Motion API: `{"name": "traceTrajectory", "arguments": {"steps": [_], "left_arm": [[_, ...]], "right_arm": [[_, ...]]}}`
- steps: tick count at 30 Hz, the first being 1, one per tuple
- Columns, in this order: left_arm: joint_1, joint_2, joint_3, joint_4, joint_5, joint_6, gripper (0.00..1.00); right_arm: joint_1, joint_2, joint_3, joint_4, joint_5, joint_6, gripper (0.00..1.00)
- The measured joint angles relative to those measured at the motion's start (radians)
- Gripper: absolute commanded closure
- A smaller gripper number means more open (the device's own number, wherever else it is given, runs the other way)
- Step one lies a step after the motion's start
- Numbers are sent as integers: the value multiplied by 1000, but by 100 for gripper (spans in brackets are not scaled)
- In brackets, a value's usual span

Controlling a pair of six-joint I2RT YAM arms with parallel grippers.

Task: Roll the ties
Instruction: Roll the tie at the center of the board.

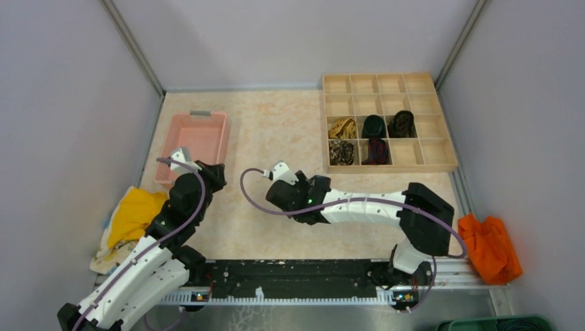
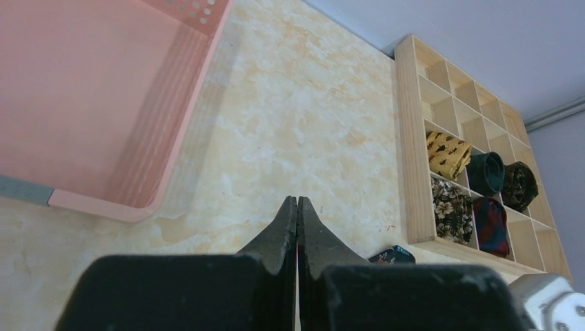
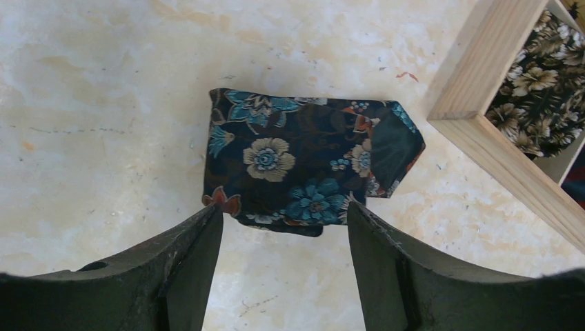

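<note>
— So, any sign of the loose tie [image 3: 303,165]?
— Yep, lying flat on the bench [image 3: 83,103], folded into a squat packet, dark blue with teal and cream flowers. Parked close to the near left corner of the wooden tray [image 3: 483,131], with a thin strip of bench between.
— And the right pincer [image 3: 284,207]?
— Spread wide apart, hovering right over that packet, tips off either side of its near edge. Not clamped on anything.
— Left pincer [image 2: 297,203]?
— Pressed fully together, nothing between the tips. Hanging above bare bench by the near right corner of the pink bin [image 2: 103,207]. From that wrist view, only a sliver of the loose tie peeking out at the bottom.
— Anything in the tray?
— Five coils, each in its own slot. Third row from the back: gold tie [image 1: 342,128] in the leftmost slot, black-green tie [image 1: 374,126] next, dark patterned tie [image 1: 401,124] after that. Front row: floral tie [image 1: 341,152] leftmost, red-black tie [image 1: 376,151] right beside it.
— Other clutter?
— Yellow cloth [image 1: 134,214] heaped off the left edge of the bench by the left arm, orange cloth [image 1: 488,245] bunched up off the right edge.
</note>
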Motion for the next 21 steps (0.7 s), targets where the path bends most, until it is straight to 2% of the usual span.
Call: {"name": "traceTrajectory", "arguments": {"steps": [6, 8, 11, 21], "left_arm": [[2, -2, 0, -8, -7, 13, 100], [2, -2, 0, -8, -6, 20, 100], [4, -2, 0, -8, -6, 25, 100], [5, 1, 0, -6, -1, 35, 100]], "right_arm": [[40, 101, 77, -13, 29, -18, 24], [46, 123, 99, -12, 37, -21, 15], [48, 158, 118, -16, 69, -19, 6], [18, 264, 116, -61, 149, 13, 9]]}}
